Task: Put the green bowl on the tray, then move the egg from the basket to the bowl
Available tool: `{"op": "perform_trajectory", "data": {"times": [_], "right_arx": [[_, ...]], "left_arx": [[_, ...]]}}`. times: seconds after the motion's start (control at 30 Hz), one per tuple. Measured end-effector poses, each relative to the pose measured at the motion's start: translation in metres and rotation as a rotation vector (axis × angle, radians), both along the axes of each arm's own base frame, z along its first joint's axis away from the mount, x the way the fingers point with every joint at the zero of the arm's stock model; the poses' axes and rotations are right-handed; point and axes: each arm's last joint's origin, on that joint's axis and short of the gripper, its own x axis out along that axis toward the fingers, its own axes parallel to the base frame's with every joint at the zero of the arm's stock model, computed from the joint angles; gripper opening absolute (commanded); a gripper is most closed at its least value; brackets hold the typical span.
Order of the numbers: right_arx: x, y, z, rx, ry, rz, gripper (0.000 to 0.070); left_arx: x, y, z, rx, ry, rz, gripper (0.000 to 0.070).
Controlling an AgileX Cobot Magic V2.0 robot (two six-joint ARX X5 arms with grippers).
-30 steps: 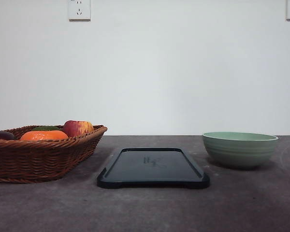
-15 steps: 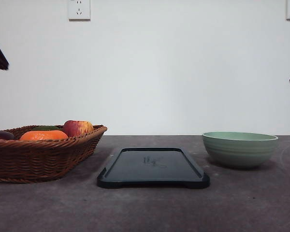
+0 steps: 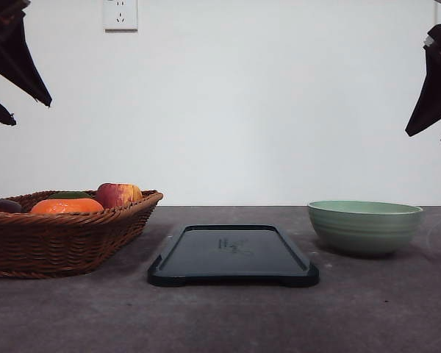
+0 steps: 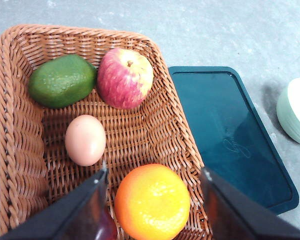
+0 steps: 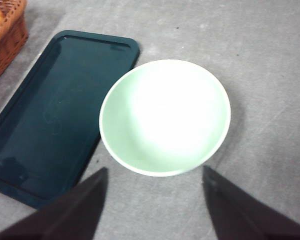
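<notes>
Tray [image 3: 233, 254] nearest, centre of table, bare. Green bowl [image 3: 364, 226] at 3 o'clock of tray, on table, apart from it. Basket [image 3: 59, 232] at 9 o'clock; egg [image 4: 85, 139] inside among avocado [image 4: 61, 80], apple [image 4: 125, 78], orange [image 4: 152, 201]. Left gripper [image 3: 18, 92] high above basket, jaws apart, holding nothing. Right gripper [image 3: 434, 125] high above bowl, jaws apart, holding nothing.

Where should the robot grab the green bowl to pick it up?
Probably by the rim, coming straight down from above. The bowl sits upright, open and empty on the table, right of the tray, so one finger could slip inside and one outside its thin wall. The right gripper is open above it.
</notes>
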Motion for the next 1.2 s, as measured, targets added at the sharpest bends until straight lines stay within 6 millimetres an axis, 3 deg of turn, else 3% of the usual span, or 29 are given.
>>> {"op": "perform_trajectory", "data": {"times": [0.13, 0.37, 0.53, 0.77, 1.0, 1.2], "right_arx": [[0.000, 0.000, 0.004, 0.001, 0.008, -0.005, 0.0398], [0.013, -0.002, 0.033, -0.052, 0.100, -0.095, 0.0397], [0.034, -0.002, 0.047, -0.092, 0.205, -0.129, 0.0330], [0.076, 0.001, 0.062, -0.115, 0.320, -0.122, 0.0330], [0.119, 0.004, 0.046, -0.167, 0.426, -0.110, 0.0331], [0.140, 0.005, 0.016, -0.181, 0.511, -0.102, 0.0331]], "left_arx": [[0.000, 0.000, 0.000, 0.000, 0.000, 0.000, 0.0392], [0.000, 0.000, 0.000, 0.000, 0.000, 0.000, 0.0391], [0.000, 0.000, 0.000, 0.000, 0.000, 0.000, 0.0391], [0.000, 0.000, 0.000, 0.000, 0.000, 0.000, 0.0391], [0.000, 0.000, 0.000, 0.000, 0.000, 0.000, 0.0391], [0.000, 0.000, 0.000, 0.000, 0.000, 0.000, 0.0391]]}}
